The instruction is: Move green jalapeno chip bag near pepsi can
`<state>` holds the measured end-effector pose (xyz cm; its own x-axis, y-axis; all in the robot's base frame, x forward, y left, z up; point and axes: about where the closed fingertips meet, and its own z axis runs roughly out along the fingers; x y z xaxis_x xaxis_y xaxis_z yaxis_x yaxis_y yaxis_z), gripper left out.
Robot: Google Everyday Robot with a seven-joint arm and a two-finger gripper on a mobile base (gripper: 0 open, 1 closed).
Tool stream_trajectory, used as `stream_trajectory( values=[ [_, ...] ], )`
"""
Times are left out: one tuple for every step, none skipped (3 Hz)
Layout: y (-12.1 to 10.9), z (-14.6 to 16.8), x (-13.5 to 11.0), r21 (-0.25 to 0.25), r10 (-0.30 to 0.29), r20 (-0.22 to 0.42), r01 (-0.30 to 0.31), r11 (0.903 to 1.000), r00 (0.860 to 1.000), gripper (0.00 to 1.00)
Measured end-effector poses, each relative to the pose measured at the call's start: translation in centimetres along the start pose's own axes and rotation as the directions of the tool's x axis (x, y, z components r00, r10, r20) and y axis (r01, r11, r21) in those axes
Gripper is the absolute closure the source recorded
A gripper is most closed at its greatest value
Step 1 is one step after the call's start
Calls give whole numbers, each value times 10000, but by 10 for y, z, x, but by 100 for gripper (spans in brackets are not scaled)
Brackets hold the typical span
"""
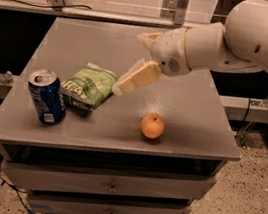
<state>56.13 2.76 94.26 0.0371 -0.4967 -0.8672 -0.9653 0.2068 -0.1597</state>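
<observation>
The pepsi can (pixel 47 96) stands upright at the left front of the bench (pixel 192 123). Just beside it, the green jalapeno chip bag (pixel 89 86) lies flat, its long axis slanting with the near end toward the can, so it looks delivered. The hand (pixel 131 63) hovers up-right of the bag, released and empty.

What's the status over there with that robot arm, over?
Gripper open, empty, hovering beside green jalapeno chip bag. Bag lying on table beside pepsi can. Orange off to the side, not blocking.
</observation>
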Motion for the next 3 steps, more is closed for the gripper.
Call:
stream_trajectory(
  values=[
    [-44, -40, -45, 743, -376, 999, 303, 9968, 9943, 0],
    [-54, -57, -66, 1137, -683, 1269, 539, 9921, 9896, 0],
    [-54, -57, -66, 1135, -684, 1269, 540, 9921, 9896, 0]
  ],
)
